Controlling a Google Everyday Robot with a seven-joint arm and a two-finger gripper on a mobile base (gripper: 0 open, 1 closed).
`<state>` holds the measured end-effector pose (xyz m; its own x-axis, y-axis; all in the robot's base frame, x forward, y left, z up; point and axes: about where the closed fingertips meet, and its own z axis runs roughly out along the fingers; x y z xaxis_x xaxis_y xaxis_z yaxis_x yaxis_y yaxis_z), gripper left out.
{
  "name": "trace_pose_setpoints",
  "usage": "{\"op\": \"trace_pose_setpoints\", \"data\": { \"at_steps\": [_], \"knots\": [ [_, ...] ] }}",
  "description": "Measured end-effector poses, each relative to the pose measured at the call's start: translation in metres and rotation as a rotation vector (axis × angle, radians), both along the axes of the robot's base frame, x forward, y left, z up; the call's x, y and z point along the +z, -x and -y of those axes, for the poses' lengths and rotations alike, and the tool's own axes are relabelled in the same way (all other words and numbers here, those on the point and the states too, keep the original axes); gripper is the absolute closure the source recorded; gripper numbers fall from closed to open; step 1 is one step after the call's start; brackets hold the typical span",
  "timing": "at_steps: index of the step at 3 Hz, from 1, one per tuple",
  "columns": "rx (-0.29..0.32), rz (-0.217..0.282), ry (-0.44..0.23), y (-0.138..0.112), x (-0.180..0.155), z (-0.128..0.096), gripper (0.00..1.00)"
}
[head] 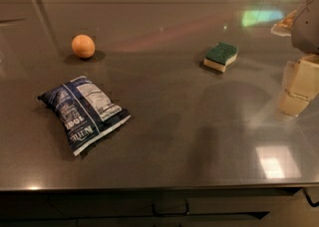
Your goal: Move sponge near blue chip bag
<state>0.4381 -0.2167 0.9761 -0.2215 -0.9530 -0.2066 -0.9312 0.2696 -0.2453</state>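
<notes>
The sponge (pixel 221 56), a small wavy-edged block with a dark green top over pale yellow foam, lies on the dark counter (pixel 174 136) at the back right. The blue chip bag (pixel 83 112), crinkled navy with white print and a nutrition label, lies flat at the front left. My gripper (pixel 298 89), with cream blocks on it, hangs at the right edge of the view, to the right of the sponge and a little nearer the front, apart from it. It holds nothing that I can see.
An orange (pixel 83 46) sits at the back left, beyond the bag. The counter's front edge runs along the bottom, with dark drawers below. A wall bounds the counter at the back.
</notes>
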Motion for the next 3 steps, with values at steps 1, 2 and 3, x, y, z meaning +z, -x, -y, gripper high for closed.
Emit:
{"op": "trace_pose_setpoints", "data": {
  "at_steps": [1, 2, 3],
  "knots": [
    [0.0, 0.0, 0.0, 0.0, 0.0, 0.0, 0.0],
    [-0.051, -0.004, -0.032, -0.018, -0.009, 0.0, 0.0],
    [-0.128, 0.003, -0.093, -0.044, -0.022, 0.0, 0.0]
  ]
}}
